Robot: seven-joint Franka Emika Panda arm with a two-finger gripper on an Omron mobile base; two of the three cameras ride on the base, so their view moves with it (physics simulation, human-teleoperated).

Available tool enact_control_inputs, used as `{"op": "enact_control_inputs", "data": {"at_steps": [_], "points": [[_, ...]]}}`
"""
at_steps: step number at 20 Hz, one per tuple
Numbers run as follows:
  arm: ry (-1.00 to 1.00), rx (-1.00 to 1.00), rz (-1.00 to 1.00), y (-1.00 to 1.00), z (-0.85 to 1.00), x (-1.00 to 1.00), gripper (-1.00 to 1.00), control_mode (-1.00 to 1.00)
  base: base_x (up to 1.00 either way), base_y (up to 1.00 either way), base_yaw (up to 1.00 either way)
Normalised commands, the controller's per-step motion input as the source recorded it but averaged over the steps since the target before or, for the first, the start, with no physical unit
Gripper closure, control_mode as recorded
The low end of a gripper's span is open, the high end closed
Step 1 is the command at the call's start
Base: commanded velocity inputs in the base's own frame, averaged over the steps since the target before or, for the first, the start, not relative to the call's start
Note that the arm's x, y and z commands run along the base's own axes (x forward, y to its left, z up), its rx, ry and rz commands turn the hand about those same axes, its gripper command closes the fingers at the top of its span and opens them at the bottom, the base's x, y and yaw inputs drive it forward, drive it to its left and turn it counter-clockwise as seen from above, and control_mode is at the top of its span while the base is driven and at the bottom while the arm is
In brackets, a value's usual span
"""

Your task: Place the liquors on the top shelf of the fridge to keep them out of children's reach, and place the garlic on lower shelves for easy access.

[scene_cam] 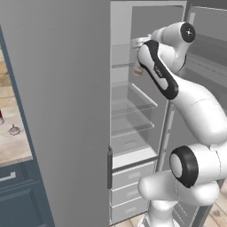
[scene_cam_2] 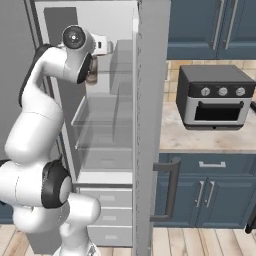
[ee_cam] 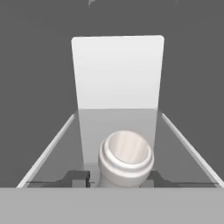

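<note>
Bottle (ee_cam: 126, 159) over top shelf (ee_cam: 175, 135)

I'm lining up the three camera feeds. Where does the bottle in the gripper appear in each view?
Left base view: the bottle peeks out left of the dark forearm, inside the fridge, upper middle.
Right base view: it hangs below the wrist, upper left.
Hand view: its pale cap sits bottom centre, between the gripper tips.
Shared landmark: the glass shelf beside it.

place: kitchen | signs: open grey fridge (scene_cam: 62, 88), toaster oven (scene_cam_2: 216, 97) on counter (scene_cam_2: 200, 137), blue cabinets (scene_cam_2: 200, 192)
</note>
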Motion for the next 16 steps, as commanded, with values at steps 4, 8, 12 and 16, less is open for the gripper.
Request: {"op": "enact_control_inputs", "data": {"at_steps": [4,8,12,16], "points": [[0.00,0.00,0.02,0.00,0.04,0.47,1.00,-1.00,0.00,0.00,0.00],[0.00,0.00,0.00,0.00,0.10,0.46,1.00,-1.00,0.00,0.00,0.00],[0.00,0.00,0.00,0.00,0.09,0.47,1.00,-1.00,0.00,0.00,0.00],[0.00,0.00,0.00,0.00,0.00,0.43,1.00,-1.00,0.00,0.00,0.00]]}}
